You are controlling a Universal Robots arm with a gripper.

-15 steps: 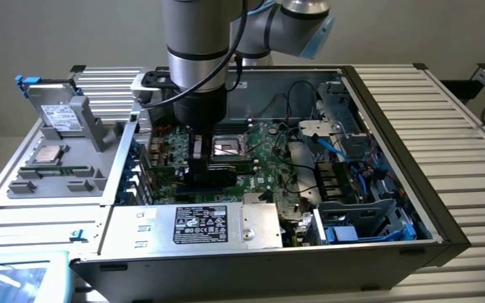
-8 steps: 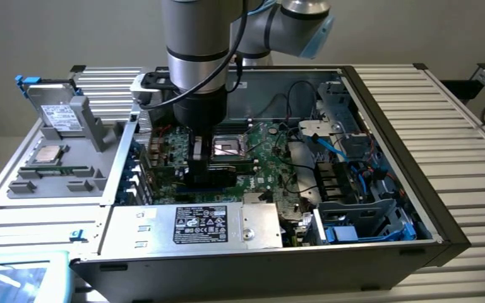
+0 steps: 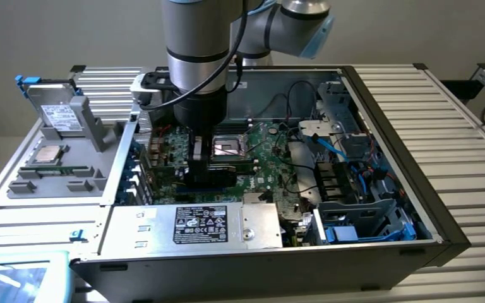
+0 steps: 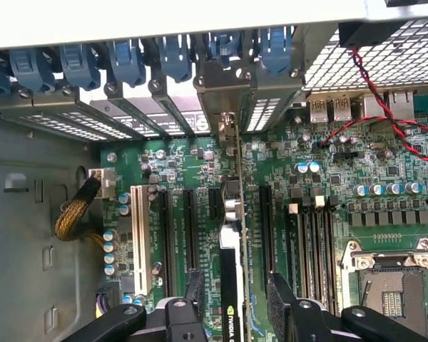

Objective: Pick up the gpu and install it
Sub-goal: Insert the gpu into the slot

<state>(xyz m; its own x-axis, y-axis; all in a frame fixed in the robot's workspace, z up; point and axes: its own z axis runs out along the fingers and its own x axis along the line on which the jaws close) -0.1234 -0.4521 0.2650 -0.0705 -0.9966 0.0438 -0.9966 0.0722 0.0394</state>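
The gpu stands edge-on between the fingers, its lower end cut off.

The gpu, seen edge-on from my wrist: a thin black card standing upright on the green motherboard, seated in one of the long black expansion slots and running toward the case's rear wall. A green logo shows on its near end. Its metal bracket meets the row of slot covers. The card lies between my two spread fingers; contact cannot be judged.
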